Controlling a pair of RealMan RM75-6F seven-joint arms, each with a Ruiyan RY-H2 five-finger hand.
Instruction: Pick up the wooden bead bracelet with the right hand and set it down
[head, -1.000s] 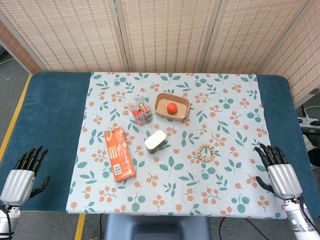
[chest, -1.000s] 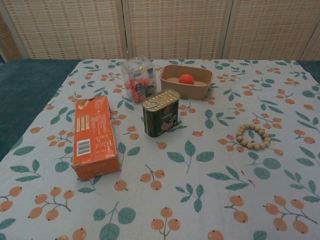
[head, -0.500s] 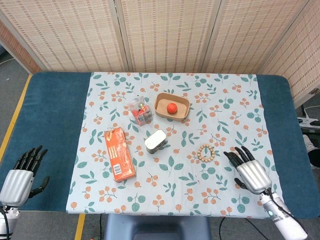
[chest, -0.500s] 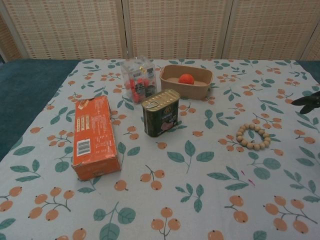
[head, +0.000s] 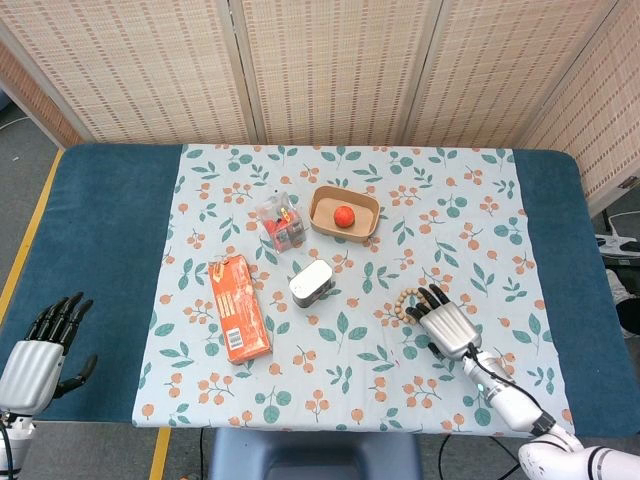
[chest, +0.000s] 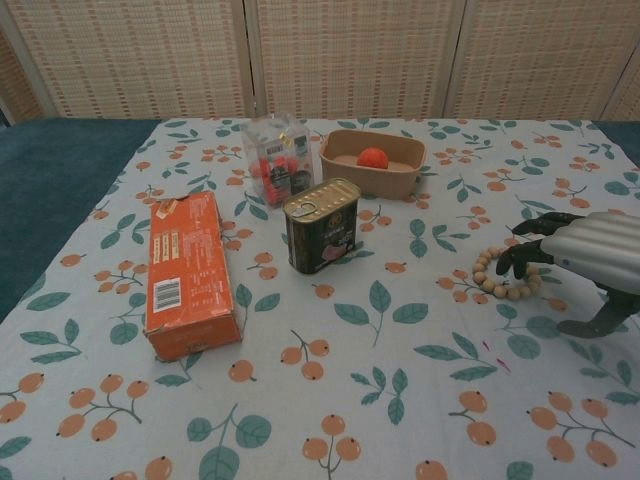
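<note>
Wooden beads, a small pale ring of a bracelet (chest: 506, 274), lie flat on the leaf-print tablecloth (head: 350, 390), right of the olive-green tin can (chest: 322, 224); my right hand (chest: 577, 256) hangs over its right edge, dark fingertips (chest: 512, 259) curled down at the beads but, far as I can tell, not gripping anything yet; my left hand (head: 38, 352) sits open, off at the table's corner. To do this well I'd say drop the fingers inside and outside the ring, then pinch a short stretch of beads so it doesn't skid on the cloth. Nothing really blocks me; the orange cardboard box (chest: 186, 273), clear plastic packet of red things (chest: 277, 156) and tan tray with an orange ball (chest: 374, 160) are well apart.
</note>
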